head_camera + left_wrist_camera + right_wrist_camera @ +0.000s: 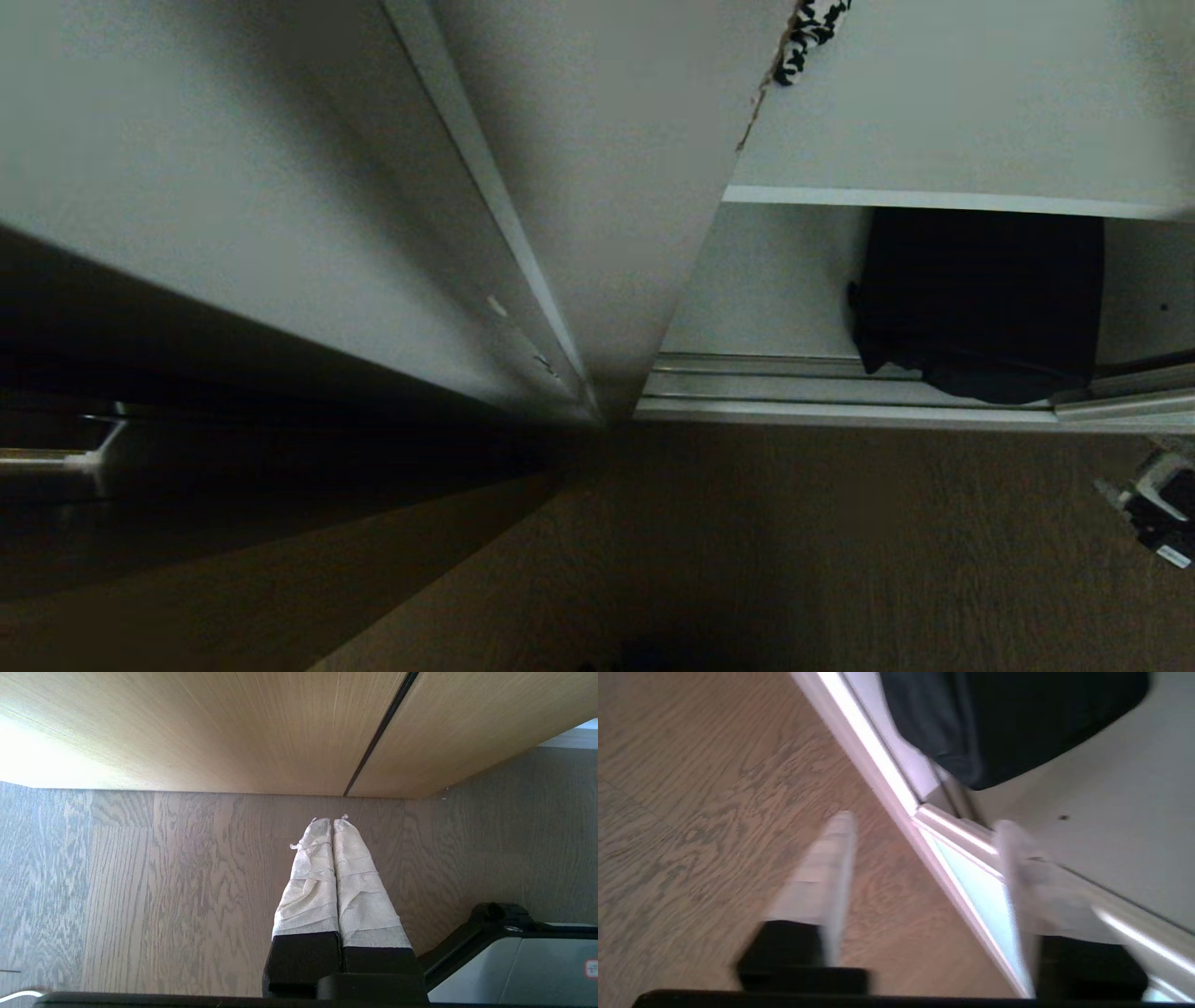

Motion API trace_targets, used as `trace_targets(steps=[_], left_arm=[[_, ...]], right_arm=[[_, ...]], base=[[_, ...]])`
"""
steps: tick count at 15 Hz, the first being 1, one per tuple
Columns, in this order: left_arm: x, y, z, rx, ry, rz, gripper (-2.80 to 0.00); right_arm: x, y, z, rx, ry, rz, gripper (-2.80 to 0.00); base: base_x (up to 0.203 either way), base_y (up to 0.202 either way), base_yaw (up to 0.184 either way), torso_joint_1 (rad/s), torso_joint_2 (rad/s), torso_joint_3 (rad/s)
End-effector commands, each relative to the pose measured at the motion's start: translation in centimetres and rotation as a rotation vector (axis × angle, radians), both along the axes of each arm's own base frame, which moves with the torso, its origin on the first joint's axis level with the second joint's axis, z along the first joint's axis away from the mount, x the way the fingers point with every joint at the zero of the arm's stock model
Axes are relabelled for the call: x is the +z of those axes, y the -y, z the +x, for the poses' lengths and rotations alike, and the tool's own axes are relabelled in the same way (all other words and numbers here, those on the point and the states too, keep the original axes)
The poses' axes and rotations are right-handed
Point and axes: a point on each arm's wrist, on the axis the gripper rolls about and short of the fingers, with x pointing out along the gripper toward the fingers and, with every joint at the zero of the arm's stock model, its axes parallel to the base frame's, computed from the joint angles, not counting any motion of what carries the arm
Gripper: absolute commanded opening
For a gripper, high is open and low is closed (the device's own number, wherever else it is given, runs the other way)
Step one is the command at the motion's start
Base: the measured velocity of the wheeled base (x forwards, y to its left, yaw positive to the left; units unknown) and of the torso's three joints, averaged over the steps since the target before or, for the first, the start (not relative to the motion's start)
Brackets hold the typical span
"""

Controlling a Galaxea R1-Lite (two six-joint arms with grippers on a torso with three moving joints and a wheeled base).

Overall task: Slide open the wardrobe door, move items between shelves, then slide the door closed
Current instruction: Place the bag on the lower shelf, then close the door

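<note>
The black item (980, 299) lies in the wardrobe's bottom compartment under a white shelf (934, 198), with one fold spilling onto the silver floor track (794, 387). The right wrist view shows the same black item (1017, 718) beyond the fingers. My right gripper (923, 821) hangs low over the floor in front of the opening, open and holding nothing. The bottom corner of the pale sliding wardrobe door (985, 896) shows between its blurred fingers (831, 858). Only the edge of the right gripper (1144, 495) shows in the head view. My left gripper (332, 820) is parked over the floor, shut and empty.
A tall pale panel with a silver strip (485, 187) stands left of the opening. A black-and-white patterned cloth (812, 28) peeks out above the shelf. A wood-grain door with a dark groove (373, 737) stands ahead of the left gripper. Wooden floor (794, 541) lies below.
</note>
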Motion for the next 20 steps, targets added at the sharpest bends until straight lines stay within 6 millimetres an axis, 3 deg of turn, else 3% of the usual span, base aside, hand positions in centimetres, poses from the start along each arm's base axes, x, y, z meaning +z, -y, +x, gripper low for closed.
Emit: trace_targets(steps=[1,8,13,16,20], left_arm=[[0.0,0.0,0.0,0.0,0.0,0.0,-2.8],[0.0,0.0,0.0,0.0,0.0,0.0,-2.8],[0.0,0.0,0.0,0.0,0.0,0.0,-2.8],[0.0,0.0,0.0,0.0,0.0,0.0,-2.8],[0.0,0.0,0.0,0.0,0.0,0.0,-2.8]], right_arm=[[3.1,-1.2,-2.1,-0.002,0.063,-0.051,-2.8],[8.4,-5.2,-7.4,-0.001,-0.095,0.056,-2.8],[12.8,-10.2,-11.8,0.044,-0.234,0.238,-2.8],[14.1,-12.6,-13.9,0.035,-0.177,0.453,-2.8],[14.8,-13.7,-18.2,-0.139,0.039,0.708,-2.8]], base=[[0.0,0.0,0.0,0.0,0.0,0.0],[0.0,0.0,0.0,0.0,0.0,0.0],[0.0,0.0,0.0,0.0,0.0,0.0],[0.0,0.0,0.0,0.0,0.0,0.0],[0.0,0.0,0.0,0.0,0.0,0.0]])
